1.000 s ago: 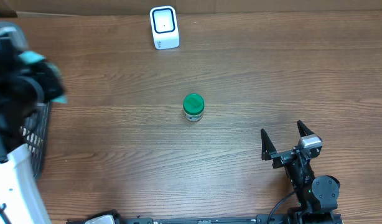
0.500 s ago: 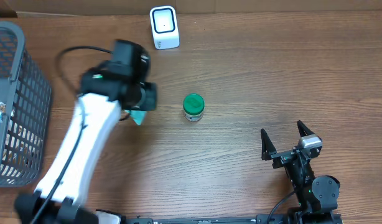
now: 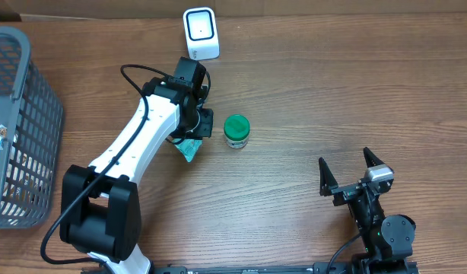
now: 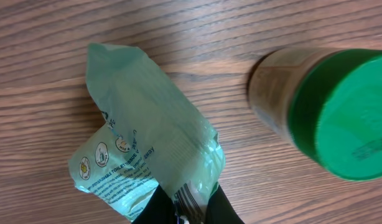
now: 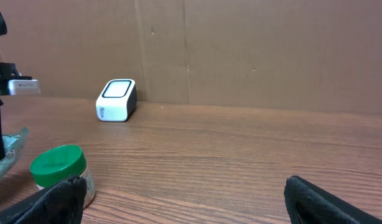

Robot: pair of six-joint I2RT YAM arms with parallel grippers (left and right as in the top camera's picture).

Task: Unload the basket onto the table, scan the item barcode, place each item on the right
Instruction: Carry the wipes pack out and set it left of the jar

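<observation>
At your far left stands a grey wire-mesh basket with a small packet lying inside it against the near wall. To its right, your white left arm reaches out over the brown wooden table, and the left gripper has its dark fingers pinched together on one end of a pale green, crinkled plastic packet with small printed icons and text. In the overhead view the packet hangs out below the wrist, close over the wood; you cannot tell whether it touches. Behind it, near the far edge, sits the white, rounded box scanner with a dark-framed window, well apart from the packet. Just beside the packet on its right stands an upright small jar with a round green lid, not touching it. At your far right, near the front edge, the right gripper is held up above the table with its two black fingers spread wide, nothing between them.
</observation>
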